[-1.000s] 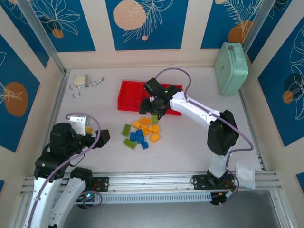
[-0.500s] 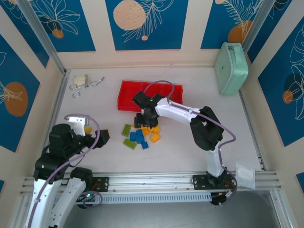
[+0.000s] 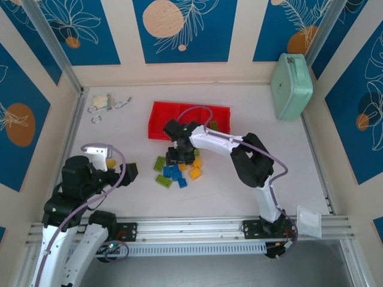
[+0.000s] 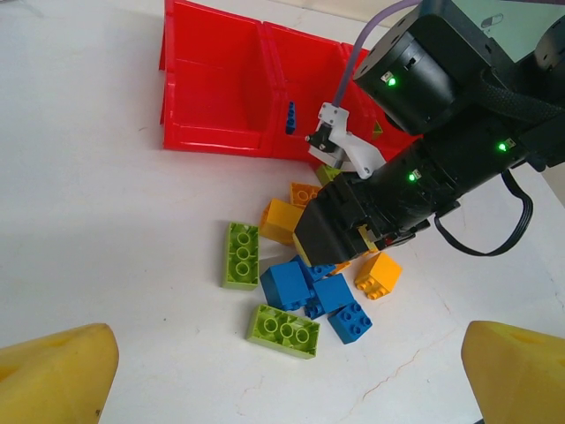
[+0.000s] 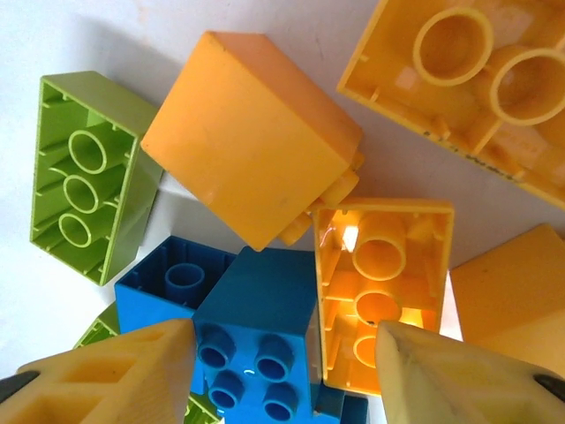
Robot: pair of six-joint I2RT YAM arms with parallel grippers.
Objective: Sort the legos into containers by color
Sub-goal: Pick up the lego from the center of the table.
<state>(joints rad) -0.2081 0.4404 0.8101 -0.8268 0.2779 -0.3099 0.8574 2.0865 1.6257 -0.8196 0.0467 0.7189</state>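
While the left end effector (image 3: 128, 173) waits spread wide near the base, the right end effector (image 5: 287, 352) has swung from the red containers (image 3: 161, 116) down onto the legos (image 3: 178, 170) loose on the bench (image 3: 209, 197). Its fingers are narrowing around a blue brick (image 5: 256, 322), seemingly not yet pinching it. So another pick begins, with the containers just beyond the pile. No writing is legible.
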